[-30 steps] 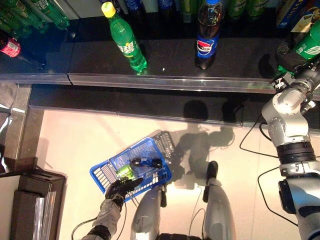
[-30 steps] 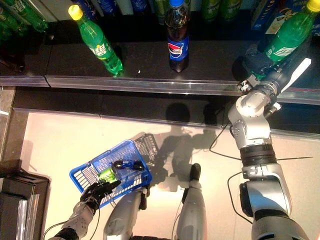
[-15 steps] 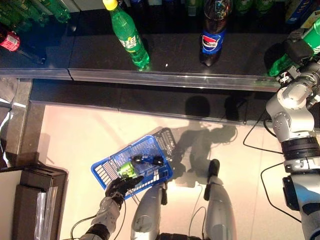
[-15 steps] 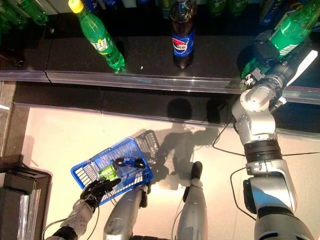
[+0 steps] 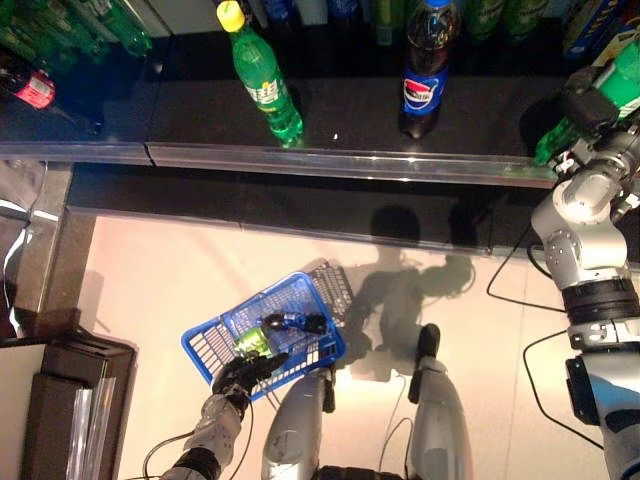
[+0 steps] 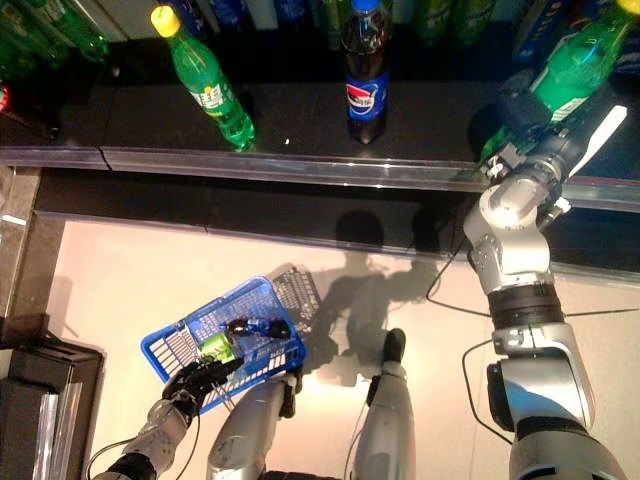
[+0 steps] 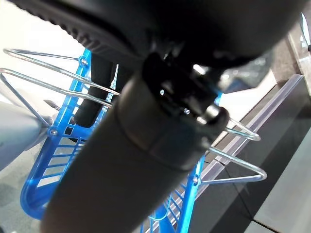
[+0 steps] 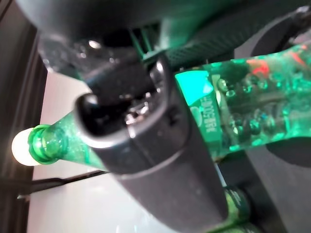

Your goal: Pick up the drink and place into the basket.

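- Shelf (image 5: 330, 125) of dark glass runs across the top of the left eye view. A green bottle with a yellow cap (image 5: 262, 78) and a dark cola bottle (image 5: 422, 70) stand on it, well apart.
- At the shelf's right end, the right hand (image 5: 592, 102) is wrapped around another green bottle (image 5: 622, 85), the drink to be picked.
- Lower left, the left hand (image 5: 243, 372) holds a blue basket (image 5: 205, 345) above the pale floor (image 5: 150, 290). A green can and a dark item already lie inside.
- Right eye view: the same scene. The right hand (image 6: 530, 112) sits around the green bottle's lower body (image 6: 572, 65), which tilts, base near the shelf.
- Left wrist view: the left hand (image 7: 160, 97) is curled around the basket's wire handles (image 7: 233, 133).
- Right wrist view: the right hand (image 8: 146, 121) grips the green bottle (image 8: 243, 107), thumb across its label.
- Risk, as a judgement: the basket hangs far below and across from the shelf, so the tilted bottle could slip in the grip during the carry, or clip the shelf's front edge.
- Dropping it off-centre could tip the basket, held by its wire handles.
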Robot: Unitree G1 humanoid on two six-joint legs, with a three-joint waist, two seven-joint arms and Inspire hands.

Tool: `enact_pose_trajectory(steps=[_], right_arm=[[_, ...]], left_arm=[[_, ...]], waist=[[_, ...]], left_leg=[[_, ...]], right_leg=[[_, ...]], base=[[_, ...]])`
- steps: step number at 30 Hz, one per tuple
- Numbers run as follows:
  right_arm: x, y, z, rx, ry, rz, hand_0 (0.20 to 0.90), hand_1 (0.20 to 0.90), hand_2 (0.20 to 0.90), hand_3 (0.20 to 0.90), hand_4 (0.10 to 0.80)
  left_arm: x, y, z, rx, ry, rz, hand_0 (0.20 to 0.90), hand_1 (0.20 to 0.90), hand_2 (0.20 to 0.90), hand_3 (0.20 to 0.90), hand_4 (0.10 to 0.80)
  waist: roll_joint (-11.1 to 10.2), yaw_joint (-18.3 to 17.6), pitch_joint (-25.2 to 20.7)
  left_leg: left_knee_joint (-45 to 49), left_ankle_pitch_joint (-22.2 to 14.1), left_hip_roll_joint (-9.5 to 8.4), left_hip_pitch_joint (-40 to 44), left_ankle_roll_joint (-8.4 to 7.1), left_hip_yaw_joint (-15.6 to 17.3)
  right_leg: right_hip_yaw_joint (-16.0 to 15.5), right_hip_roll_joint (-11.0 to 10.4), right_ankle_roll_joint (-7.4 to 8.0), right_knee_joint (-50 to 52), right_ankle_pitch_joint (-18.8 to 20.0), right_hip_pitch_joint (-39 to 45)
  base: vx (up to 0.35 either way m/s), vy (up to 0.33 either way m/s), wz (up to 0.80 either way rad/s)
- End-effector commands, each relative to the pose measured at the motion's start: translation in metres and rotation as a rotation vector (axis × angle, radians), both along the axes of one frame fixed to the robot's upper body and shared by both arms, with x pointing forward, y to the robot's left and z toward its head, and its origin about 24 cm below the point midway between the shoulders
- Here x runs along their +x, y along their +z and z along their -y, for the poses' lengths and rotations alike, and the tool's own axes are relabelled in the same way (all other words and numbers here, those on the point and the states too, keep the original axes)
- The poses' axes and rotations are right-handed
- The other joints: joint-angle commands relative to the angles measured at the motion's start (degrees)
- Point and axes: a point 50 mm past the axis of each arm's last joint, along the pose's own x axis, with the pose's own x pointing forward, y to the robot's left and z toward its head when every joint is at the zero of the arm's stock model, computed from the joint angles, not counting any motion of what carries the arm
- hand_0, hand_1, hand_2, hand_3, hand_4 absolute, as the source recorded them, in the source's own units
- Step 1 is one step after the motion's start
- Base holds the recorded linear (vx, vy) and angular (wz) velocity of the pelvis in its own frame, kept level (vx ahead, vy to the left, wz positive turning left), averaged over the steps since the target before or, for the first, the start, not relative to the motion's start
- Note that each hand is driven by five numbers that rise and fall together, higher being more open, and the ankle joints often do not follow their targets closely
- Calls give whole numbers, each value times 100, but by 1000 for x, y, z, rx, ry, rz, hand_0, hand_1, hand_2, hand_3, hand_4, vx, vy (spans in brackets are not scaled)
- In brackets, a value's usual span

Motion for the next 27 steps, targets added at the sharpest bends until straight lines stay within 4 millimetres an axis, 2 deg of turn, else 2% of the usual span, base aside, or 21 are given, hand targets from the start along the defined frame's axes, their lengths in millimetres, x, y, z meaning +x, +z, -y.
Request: enact_pose_trajectory(steps=[1,10,13,18,23,24,27], right_arm=[[-54,101,-25,-306,90,475,300,300,300,200,100],[-69,68,-53,-410,314,446,300,300,300,200,100],[-73,51,-67,-382,449,414,300,300,300,200,100],[-79,29,-94,-332,699,374,300,300,300,200,100],[-89,8,-128,-302,990,342,300,300,300,200,100],[-89,7,-129,-301,995,341,300,300,300,200,100],[-92,-6,-147,-260,1131,303,300,300,300,200,100]], left_arm=[[-29,-1,-21,-5,73,70,300,300,300,200,100],[-33,6,-23,-39,112,177,300,300,300,200,100],[-32,11,-25,-49,124,224,300,300,300,200,100],[-28,20,-24,-61,118,291,300,300,300,200,100],[-18,40,-25,-89,111,411,300,300,300,200,100],[-17,41,-24,-88,109,414,300,300,300,200,100],[-8,60,-19,-116,67,509,300,300,300,200,100]], waist=[[-121,-264,-365],[-279,-342,-704],[-382,-343,-860],[-433,-327,-1046],[-474,-215,-1183],[-478,-209,-1188],[-506,-72,-1217]], left_leg=[[1081,318,225,-387,-27,-260],[1100,236,286,-88,-32,-198],[1086,168,329,53,-37,-186],[949,156,365,271,-49,-176],[741,119,363,460,-40,-206],[729,121,364,471,-41,-209],[595,118,355,554,-47,-279]], right_leg=[[-213,-104,-388,696,-897,464],[-167,-44,-414,658,-1002,834],[-166,-7,-405,620,-1043,1018],[-180,39,-391,542,-1089,1257],[-222,55,-339,433,-1113,1460],[-228,54,-337,427,-1113,1472],[-304,49,-303,364,-1108,1589]], base=[[36,50,1],[40,24,-2],[68,-14,0],[81,20,2],[41,23,7],[29,23,23],[15,18,17]])
